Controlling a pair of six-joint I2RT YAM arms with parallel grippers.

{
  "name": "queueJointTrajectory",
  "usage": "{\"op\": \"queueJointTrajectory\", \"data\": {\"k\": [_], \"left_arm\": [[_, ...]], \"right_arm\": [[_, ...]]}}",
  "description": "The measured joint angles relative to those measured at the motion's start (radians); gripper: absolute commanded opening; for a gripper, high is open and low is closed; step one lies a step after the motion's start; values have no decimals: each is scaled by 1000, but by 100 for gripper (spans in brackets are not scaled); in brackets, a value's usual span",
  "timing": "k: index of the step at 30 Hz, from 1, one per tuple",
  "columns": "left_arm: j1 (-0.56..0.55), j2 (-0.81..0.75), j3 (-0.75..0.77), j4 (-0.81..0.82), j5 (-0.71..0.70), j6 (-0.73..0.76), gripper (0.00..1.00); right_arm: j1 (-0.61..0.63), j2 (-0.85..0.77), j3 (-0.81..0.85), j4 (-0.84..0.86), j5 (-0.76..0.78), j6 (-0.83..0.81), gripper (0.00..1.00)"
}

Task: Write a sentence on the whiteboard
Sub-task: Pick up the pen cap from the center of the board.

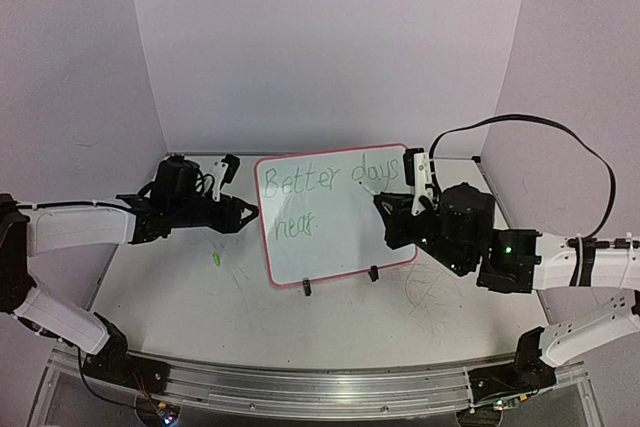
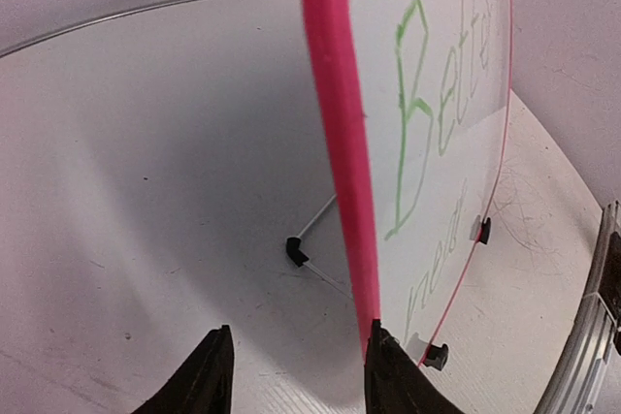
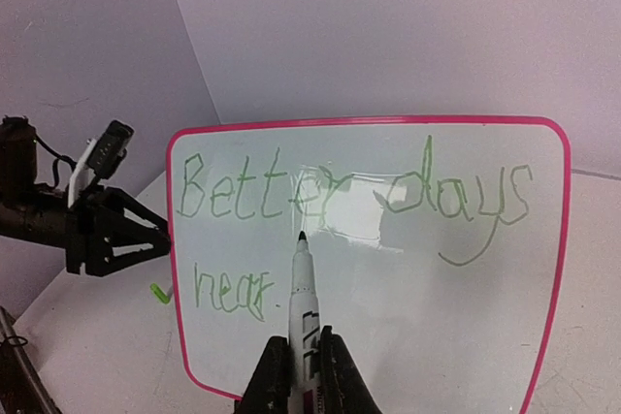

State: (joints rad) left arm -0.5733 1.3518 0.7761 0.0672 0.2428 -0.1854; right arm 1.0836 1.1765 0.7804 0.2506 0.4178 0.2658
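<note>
Right gripper [image 3: 303,344] clenched on marker [image 3: 301,283], tip pointing straight ahead at board [image 3: 437,336], near sentence [image 3: 233,186]. Left gripper [image 2: 299,332] released at board's left rim.

A white table [image 1: 200,317] is seen, closed in at the back and on both sides by plain pale lilac walls [image 1: 320,47]. A small bright green piece [image 1: 215,259], perhaps a pen cap, is laid flat on the table's left half, well apart from the walls. Faint thin scribbles [image 1: 425,292] are marked on the table's right half. A metal rail [image 1: 320,389] is fixed along the table's near edge.
</note>
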Motion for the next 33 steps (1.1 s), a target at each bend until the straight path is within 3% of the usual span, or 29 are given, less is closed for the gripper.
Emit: {"op": "queueJointTrajectory", "data": {"k": [2, 9, 12, 17, 25, 33], "left_arm": [[3, -47, -1, -34, -36, -23, 72], [5, -204, -4, -255, -253, -172, 72], [7, -171, 1, -365, -329, -245, 73], [18, 16, 42, -481, -371, -314, 69], [23, 221, 92, -538, -367, -335, 43], [23, 275, 106, -539, -368, -330, 31]], "right_arm": [[0, -25, -14, -12, 17, -19, 0], [0, -100, -23, -47, 53, -90, 0], [0, -111, -27, -60, 54, -104, 0], [0, -153, -50, -76, 45, -105, 0], [0, -186, -81, -81, 9, -89, 0], [0, -181, -89, -79, -18, -78, 0]]}}
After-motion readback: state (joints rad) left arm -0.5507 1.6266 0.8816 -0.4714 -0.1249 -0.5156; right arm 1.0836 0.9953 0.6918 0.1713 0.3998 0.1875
